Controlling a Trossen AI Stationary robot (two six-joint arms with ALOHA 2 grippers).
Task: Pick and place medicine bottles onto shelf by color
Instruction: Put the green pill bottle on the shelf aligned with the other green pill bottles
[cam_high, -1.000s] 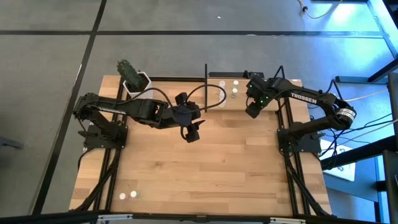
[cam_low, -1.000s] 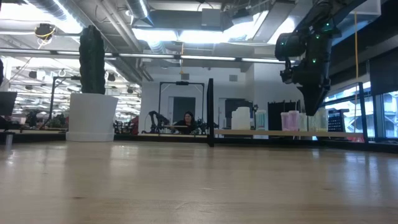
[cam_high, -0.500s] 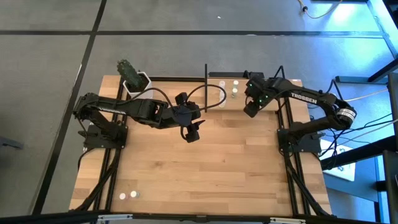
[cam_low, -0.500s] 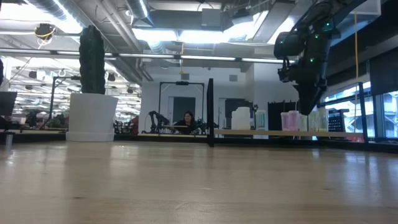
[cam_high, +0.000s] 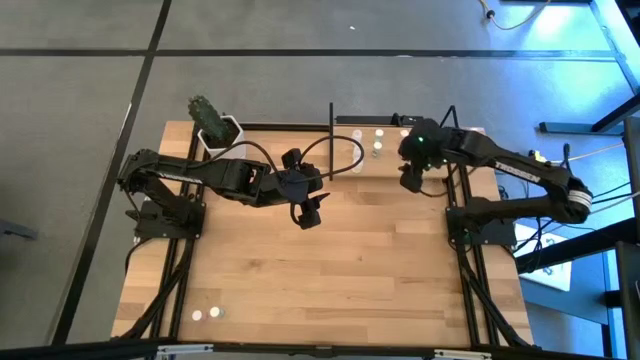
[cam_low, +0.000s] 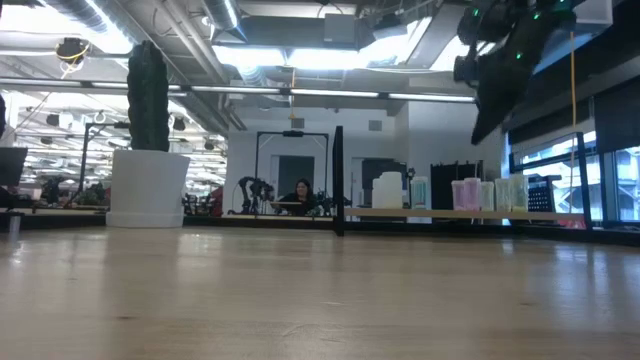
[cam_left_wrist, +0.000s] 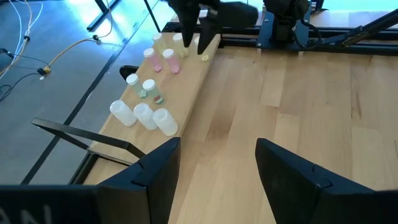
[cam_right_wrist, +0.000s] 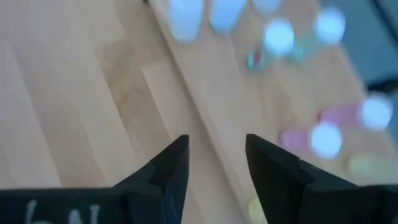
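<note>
Tabletop (cam_high: 340, 270): right claw (cam_high: 411, 184) apart, empty, above shelf (cam_high: 395, 150) edge, bottles (cam_left_wrist: 144, 116) just beyond.

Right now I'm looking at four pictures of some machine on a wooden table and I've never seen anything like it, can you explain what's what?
It is a robot with two dark arms at a wooden table. One picture looks straight down on it, one looks level across the tabletop, and two come from cameras on the arms' wrists.

The left gripper hovers over the middle of the table, fingers open and empty. The right gripper is raised beside the shelf, a light-wood board at the far edge; its fingers are apart, with nothing between them.

On the shelf stand small medicine bottles, grouped by colour: white, green, pink, yellowish. Two more bottles sit near the table's front left corner. A plant pot stands at the far left.
</note>
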